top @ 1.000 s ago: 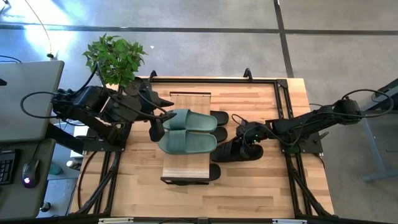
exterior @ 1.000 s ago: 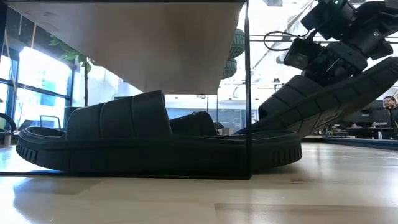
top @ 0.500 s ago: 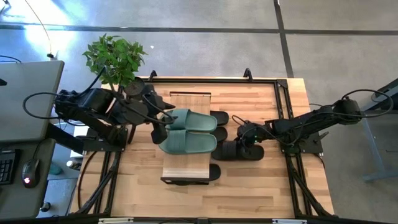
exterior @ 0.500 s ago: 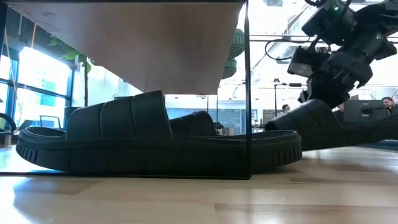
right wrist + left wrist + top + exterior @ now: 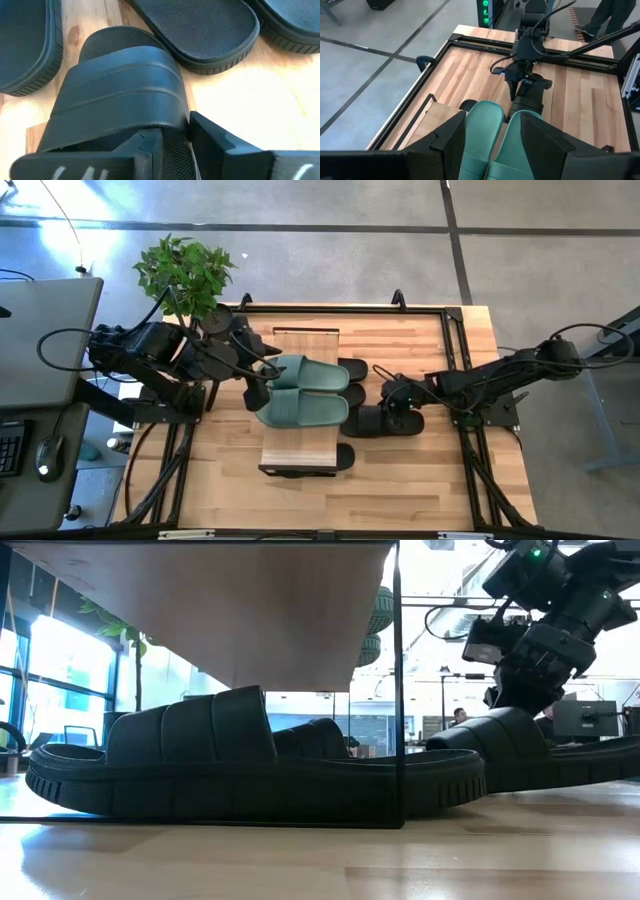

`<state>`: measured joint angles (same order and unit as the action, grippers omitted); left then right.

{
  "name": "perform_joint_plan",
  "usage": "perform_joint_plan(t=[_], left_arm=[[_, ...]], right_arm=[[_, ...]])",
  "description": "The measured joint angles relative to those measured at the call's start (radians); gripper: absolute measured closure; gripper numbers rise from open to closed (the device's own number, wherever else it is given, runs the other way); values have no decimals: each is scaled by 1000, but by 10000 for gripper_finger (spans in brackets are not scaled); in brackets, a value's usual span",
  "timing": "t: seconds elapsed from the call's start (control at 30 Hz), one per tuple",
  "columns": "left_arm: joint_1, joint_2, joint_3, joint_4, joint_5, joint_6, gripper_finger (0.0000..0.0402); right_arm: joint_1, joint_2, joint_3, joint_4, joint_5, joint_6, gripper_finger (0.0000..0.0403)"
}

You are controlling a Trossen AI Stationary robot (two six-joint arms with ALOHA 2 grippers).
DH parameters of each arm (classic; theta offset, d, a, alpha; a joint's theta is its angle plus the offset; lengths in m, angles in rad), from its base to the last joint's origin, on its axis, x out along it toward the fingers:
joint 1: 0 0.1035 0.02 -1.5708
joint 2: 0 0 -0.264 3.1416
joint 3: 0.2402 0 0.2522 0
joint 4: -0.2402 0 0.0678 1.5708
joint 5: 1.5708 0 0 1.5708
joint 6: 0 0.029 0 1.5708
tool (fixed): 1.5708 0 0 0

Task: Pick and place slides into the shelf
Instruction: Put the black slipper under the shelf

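So, going left to right: my left pincer [image 5: 252, 387] hangs partly open at the heels of the green slides [image 5: 303, 390] lying on top of the shelf [image 5: 300, 340]. My right pincer [image 5: 392, 408] sits at the strap of a black slide [image 5: 385, 421] lying on the bench [image 5: 420, 480] beside the shelf, fingers partly apart, so I can't tell if it's gripping. Rubber looks light, bendy and grippy; I'd grab the strap.

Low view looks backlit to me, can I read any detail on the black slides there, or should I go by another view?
Low view: bright windows behind leave the black slide under the shelf nearly a silhouette, only strap ribs readable. Right wrist view: even light, the strap ridges and footbed texture of the black slide by the right gripper show clearly. High view: evenly lit, green slides distinct.
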<state>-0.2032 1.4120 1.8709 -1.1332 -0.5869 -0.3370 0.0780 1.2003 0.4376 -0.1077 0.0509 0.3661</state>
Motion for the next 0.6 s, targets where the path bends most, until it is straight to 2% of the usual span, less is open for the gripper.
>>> perform_joint_plan(t=[0.37,0.6], left_arm=[[0,0,0,1,0,16,229],[0,0,0,1,0,18,229]], right_arm=[[0,-5,100,-199,24,19,322],[0,-15,107,-235,1,75,322]])
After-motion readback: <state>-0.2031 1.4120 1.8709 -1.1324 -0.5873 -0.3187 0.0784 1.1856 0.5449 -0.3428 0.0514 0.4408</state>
